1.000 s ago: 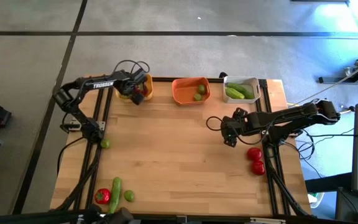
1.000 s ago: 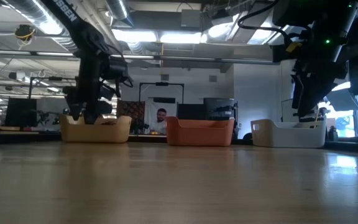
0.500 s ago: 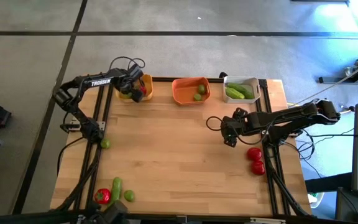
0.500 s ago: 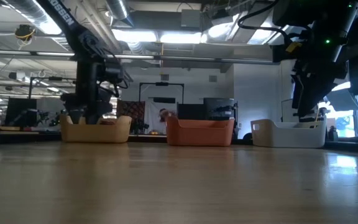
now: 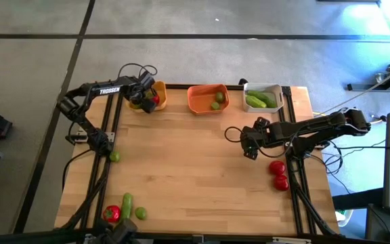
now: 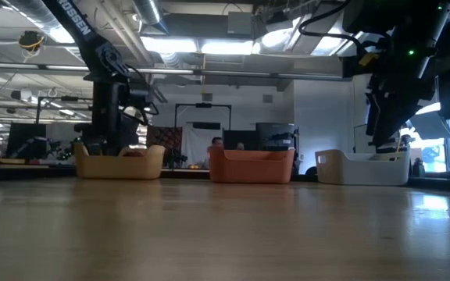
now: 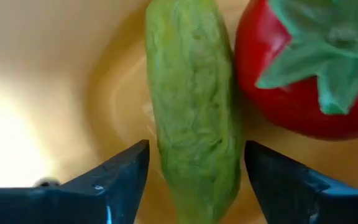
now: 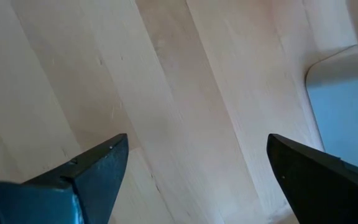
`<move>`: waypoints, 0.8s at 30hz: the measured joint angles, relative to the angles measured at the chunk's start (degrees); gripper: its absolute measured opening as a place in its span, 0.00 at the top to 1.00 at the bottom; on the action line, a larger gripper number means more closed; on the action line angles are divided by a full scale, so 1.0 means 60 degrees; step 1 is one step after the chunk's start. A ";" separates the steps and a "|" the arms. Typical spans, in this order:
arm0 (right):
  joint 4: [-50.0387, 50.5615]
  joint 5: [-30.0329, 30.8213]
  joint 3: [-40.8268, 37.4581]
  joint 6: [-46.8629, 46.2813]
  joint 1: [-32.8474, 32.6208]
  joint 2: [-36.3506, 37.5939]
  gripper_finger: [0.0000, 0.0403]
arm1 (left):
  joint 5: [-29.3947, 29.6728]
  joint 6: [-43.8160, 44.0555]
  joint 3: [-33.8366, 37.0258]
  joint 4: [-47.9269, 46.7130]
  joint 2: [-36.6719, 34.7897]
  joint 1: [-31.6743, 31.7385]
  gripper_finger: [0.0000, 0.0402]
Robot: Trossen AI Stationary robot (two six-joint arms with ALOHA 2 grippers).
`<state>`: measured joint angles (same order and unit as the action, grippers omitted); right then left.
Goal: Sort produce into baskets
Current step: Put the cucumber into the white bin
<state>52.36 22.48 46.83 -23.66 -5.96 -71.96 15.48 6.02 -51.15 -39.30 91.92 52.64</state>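
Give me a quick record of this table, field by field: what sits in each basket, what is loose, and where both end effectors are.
yellow basket: cucumber piece beside a tomato
orange basket: two limes
white basket: cucumber pieces
loose, right edge: two tomatoes
loose, front left: tomato, cucumber, lime
loose, left edge: one lime
left end effector: inside the yellow basket, fingers astride the cucumber piece
right end effector: open, over bare table

Both arms dark/black, jointed tube links. Left arm [image 5: 103,90] has white TROSSEN lettering, black cable loops up top. Right arm [image 5: 310,129] also trails looped black cables. Fingers [image 7: 120,174] dark, wedge-shaped.
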 joint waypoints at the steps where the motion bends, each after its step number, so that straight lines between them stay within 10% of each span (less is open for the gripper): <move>1: 0.0004 0.0000 0.0000 -0.0001 0.0000 0.0000 0.08 | -0.0003 0.0004 0.0023 0.0049 0.0000 -0.0006 0.38; 24: -0.0219 0.0573 -0.0004 0.0026 -0.0004 0.0000 0.08 | -0.0014 -0.0279 0.0087 0.0303 -0.0024 0.0172 0.61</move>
<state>51.04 25.92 46.81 -23.50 -5.98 -71.96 15.40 4.34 -50.63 -37.48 91.78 53.67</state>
